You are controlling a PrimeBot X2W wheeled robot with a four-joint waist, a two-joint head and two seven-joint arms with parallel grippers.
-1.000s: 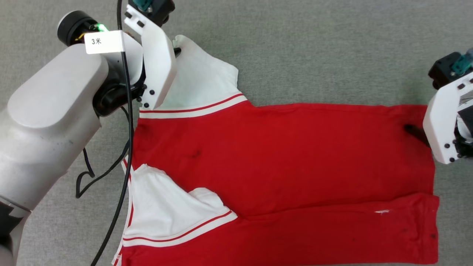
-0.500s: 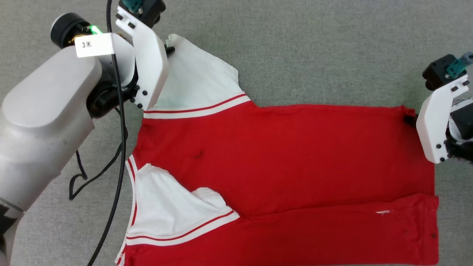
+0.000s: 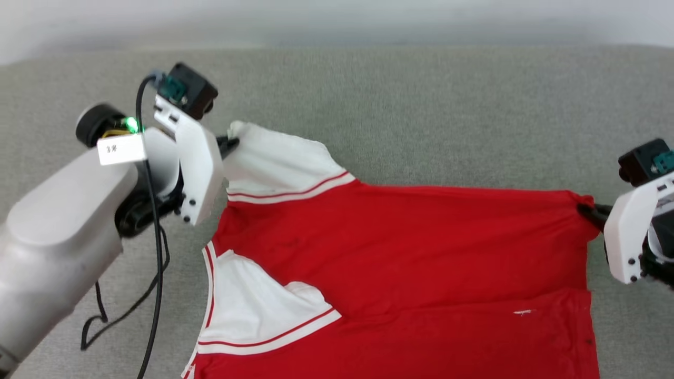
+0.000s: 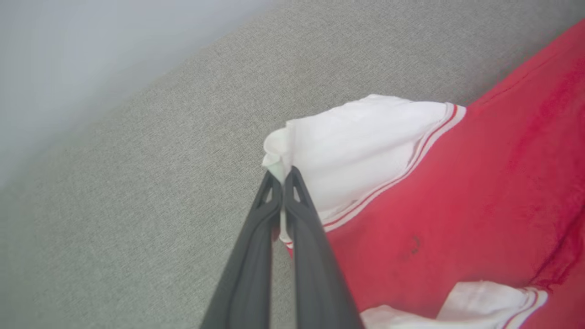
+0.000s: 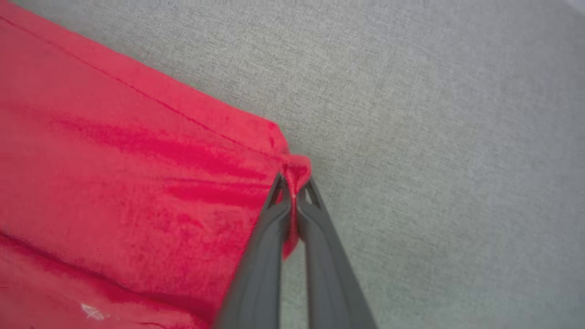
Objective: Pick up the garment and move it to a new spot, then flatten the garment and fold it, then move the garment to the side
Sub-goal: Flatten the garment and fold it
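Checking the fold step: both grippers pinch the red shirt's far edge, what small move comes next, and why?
Probably raise both grippers together slightly and draw the far edge toward the robot. The left gripper is shut on the white sleeve tip, the right gripper on the red hem corner, and the garment lies stretched between them.

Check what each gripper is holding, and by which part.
Both hold the garment: the left gripper is shut on the outer edge of its far white sleeve, the right gripper shut on a red corner at the opposite end.
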